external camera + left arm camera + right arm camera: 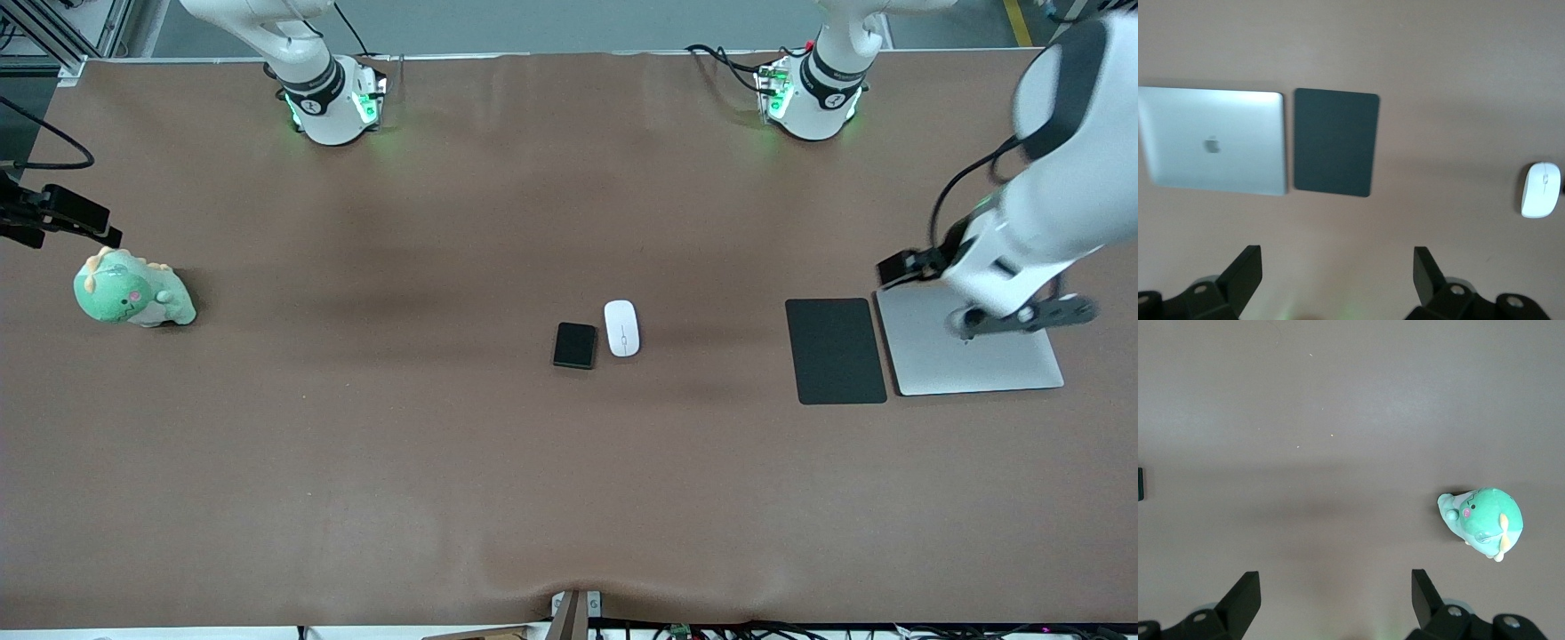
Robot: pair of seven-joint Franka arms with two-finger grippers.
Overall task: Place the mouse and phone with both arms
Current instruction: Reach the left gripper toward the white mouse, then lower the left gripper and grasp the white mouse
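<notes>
Brown matting covers the bench [356, 462] in my front view. At its middle the white mouse [621, 328] lies just beside the black phone [575, 345], the mouse toward the left arm's end, the two apart by a thin gap. Toward that end I see a black mouse pad [835, 350] just beside a closed silver laptop [973, 342]. The left tool [1022, 318] hangs over the laptop. A green plush dinosaur [132, 296] sits at the right arm's end, with the right tool [67, 218] over the bench near it at the frame's edge.

From the left wrist I see the left tool's fingers [1241, 277] spread wide with nothing between them. Below lie the laptop [1215, 148] with its logo up, the mouse pad [1335, 143] and, well apart from them, the mouse [1541, 190].

From the right wrist I see the right tool's fingers [1241, 600] spread wide too, empty, over bare bench [1338, 420], with the plush dinosaur [1483, 521] near.
</notes>
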